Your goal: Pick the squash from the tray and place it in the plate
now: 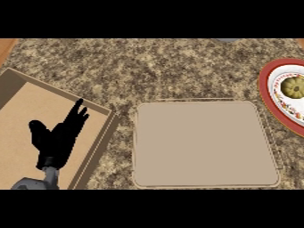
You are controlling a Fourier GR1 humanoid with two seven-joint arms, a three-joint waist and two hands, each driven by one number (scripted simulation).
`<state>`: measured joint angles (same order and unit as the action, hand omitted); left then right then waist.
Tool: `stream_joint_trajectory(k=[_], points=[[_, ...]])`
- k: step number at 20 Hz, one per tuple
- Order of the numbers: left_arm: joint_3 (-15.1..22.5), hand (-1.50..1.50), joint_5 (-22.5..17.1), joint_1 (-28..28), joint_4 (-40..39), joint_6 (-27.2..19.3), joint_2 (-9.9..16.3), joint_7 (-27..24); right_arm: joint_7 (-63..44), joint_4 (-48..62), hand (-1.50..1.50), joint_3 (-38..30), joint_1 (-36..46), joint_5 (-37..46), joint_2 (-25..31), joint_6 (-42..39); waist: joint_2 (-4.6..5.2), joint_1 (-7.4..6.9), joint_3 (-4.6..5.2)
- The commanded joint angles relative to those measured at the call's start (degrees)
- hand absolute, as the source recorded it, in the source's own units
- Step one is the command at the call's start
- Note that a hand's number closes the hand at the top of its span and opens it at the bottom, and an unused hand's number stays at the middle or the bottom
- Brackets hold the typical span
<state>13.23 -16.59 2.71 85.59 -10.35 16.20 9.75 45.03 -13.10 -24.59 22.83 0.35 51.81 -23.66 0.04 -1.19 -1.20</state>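
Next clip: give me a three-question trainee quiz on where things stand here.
1. True or false: the squash lies on the beige tray.
2. Where does the left hand show? A) over the plate B) over the brown box at the view's left C) over the beige tray
3. Fill in: the plate has a ____ rim.

Key: 1 false, the squash lies on the plate; 2 B, open with fingers straight over the box; 3 red. The right hand is not in view.
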Motion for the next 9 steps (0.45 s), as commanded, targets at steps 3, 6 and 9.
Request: stream_joint_trajectory(k=[3,6,9], points=[[-0.1,0.0,0.2,-1.9,-5.8,0.1,-1.3,-0.6,9.4,-0.4,-1.5,1.4,-5.9,1.5,0.8,-5.3,0.45,1.03,0.94],[0.7,0.0,1.3,-2.4,-4.7,-1.3,-2.0,-1.1,11.3,-0.3,-1.5,1.8,-7.6,2.0,0.5,-5.2,0.52,0.73,0.82],[-0.6,0.0,-0.9,-1.4,-3.7,0.5,0.0,1.9,12.6,0.2,-1.5,1.3,-9.2,1.6,0.6,-4.8,0.46,0.84,0.79]])
